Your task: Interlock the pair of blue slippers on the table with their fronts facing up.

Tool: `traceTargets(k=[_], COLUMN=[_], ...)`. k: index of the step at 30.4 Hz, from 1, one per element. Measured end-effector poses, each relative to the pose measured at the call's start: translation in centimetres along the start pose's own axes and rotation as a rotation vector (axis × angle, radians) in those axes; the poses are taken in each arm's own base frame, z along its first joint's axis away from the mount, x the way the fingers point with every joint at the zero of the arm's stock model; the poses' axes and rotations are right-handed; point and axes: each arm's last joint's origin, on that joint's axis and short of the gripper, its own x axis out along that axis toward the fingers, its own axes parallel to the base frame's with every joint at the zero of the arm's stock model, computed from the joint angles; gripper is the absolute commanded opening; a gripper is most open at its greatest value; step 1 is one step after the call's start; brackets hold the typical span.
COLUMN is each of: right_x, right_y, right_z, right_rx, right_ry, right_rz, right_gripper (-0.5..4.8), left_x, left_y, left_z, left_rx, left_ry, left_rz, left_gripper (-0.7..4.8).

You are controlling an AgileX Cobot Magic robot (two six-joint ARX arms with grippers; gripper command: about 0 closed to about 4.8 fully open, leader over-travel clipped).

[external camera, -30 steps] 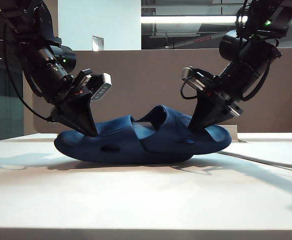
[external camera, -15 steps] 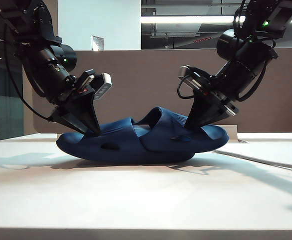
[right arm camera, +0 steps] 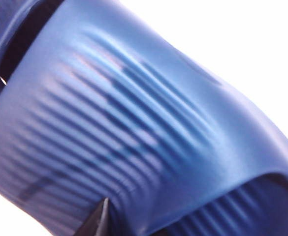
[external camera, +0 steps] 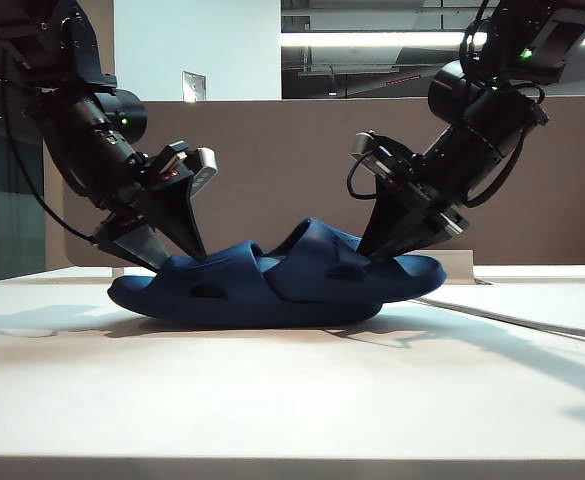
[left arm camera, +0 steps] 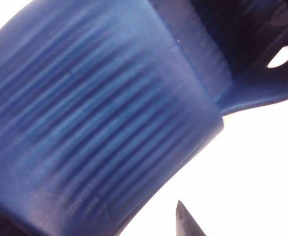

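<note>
The pair of dark navy-blue moulded foam slippers lies interlocked on the white matte tabletop, straps up, between my two pincers. My left pincer sits at the heel end of the left slipper, fingers spread apart, one finger at the strap and one above the sole. My right pincer is down at the other slipper's ribbed strap; can't tell if it grips.
</note>
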Motion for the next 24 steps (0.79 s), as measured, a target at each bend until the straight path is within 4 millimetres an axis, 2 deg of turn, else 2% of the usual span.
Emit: traceTargets(k=[2, 5, 8, 20, 24], right_x=[0.0, 0.2, 0.3, 0.2, 0.1], right_y=[0.0, 0.2, 0.4, -0.1, -0.5], right_z=[0.0, 0.1, 0.2, 0.3, 0.3], right_rx=[0.000, -0.005, -0.010, 0.029, 0.063], right_ry=[-0.005, -0.009, -0.013, -0.029, -0.042], right_rz=[0.014, 0.030, 0.043, 0.013, 0.007], right_gripper=[0.85, 0.85, 0.85, 0.86, 1.44], left_x=[-0.5, -1.2, -1.7, -2.2, -2.2], left_y=[0.6, 1.4, 2.1, 2.7, 2.7], left_z=[-0.2, -0.5, -0.7, -0.9, -0.9], left_rx=[-0.029, -0.078, -0.113, -0.151, -0.151], left_ry=[-0.009, -0.029, -0.049, -0.061, -0.060], left_rz=[-0.003, -0.010, -0.017, 0.000, 0.004], left_gripper=[2.55, 3.13, 3.43, 3.51, 3.51])
